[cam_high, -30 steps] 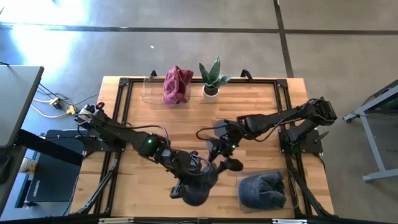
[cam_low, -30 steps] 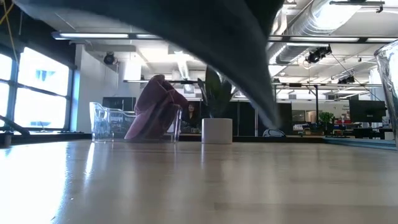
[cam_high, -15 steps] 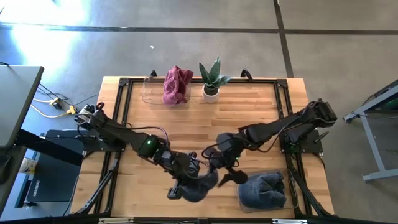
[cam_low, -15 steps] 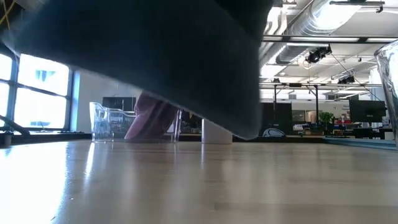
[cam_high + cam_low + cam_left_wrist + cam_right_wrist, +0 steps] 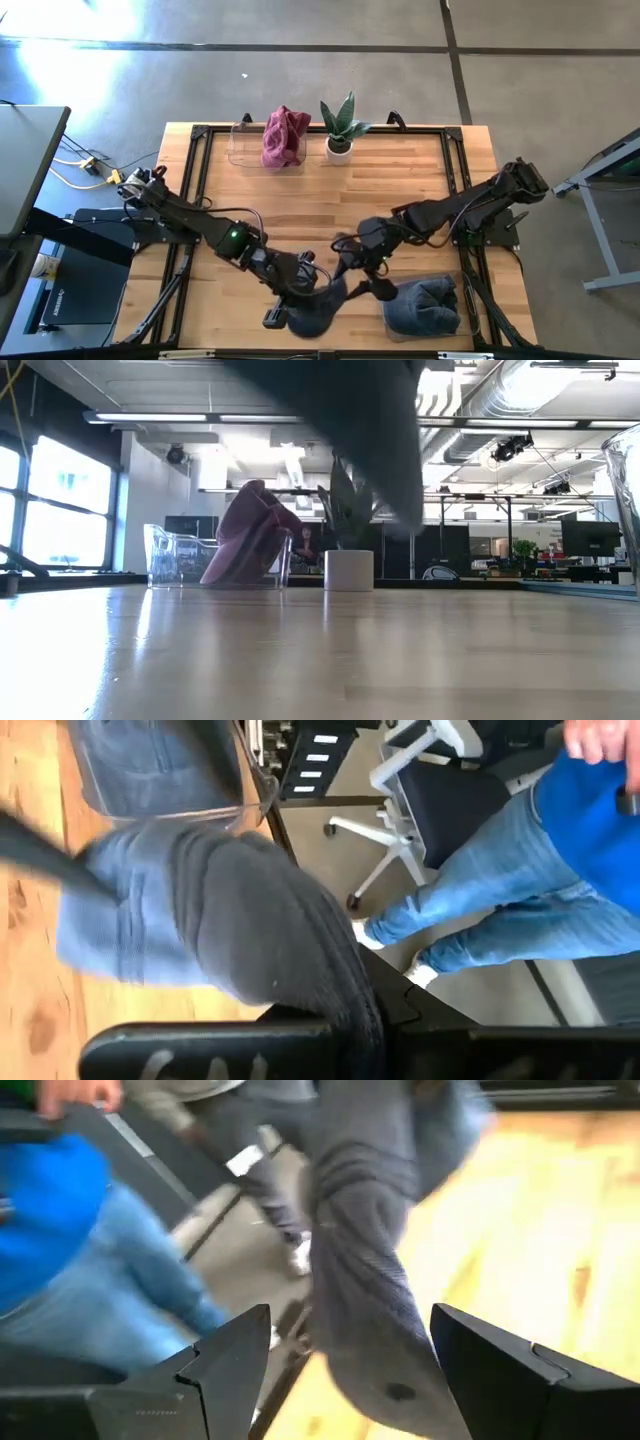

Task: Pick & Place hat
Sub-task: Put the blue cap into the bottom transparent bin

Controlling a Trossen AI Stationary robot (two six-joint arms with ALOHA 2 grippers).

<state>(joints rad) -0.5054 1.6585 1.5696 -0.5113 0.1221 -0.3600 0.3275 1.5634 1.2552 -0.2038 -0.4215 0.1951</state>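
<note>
Dark grey knit hat (image 5: 315,308): soft ribbed cloth, matt. Table (image 5: 400,180): pale wood planks, slight sheen. Clear plastic bin (image 5: 245,145) holds crumpled maroon cloth (image 5: 284,135).

Both arms reach to the table's front centre, right fingers (image 5: 240,1370) spread.

dark grey hat (image 5: 315,310); maroon cloth (image 5: 284,135); white plant pot (image 5: 339,147).

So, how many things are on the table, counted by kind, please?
Hats: 3 - dark grey hat held by the left claw, blue-grey hat, maroon hat
Clear bins: 2 -
Potted plants: 1 -
Total: 6
</note>
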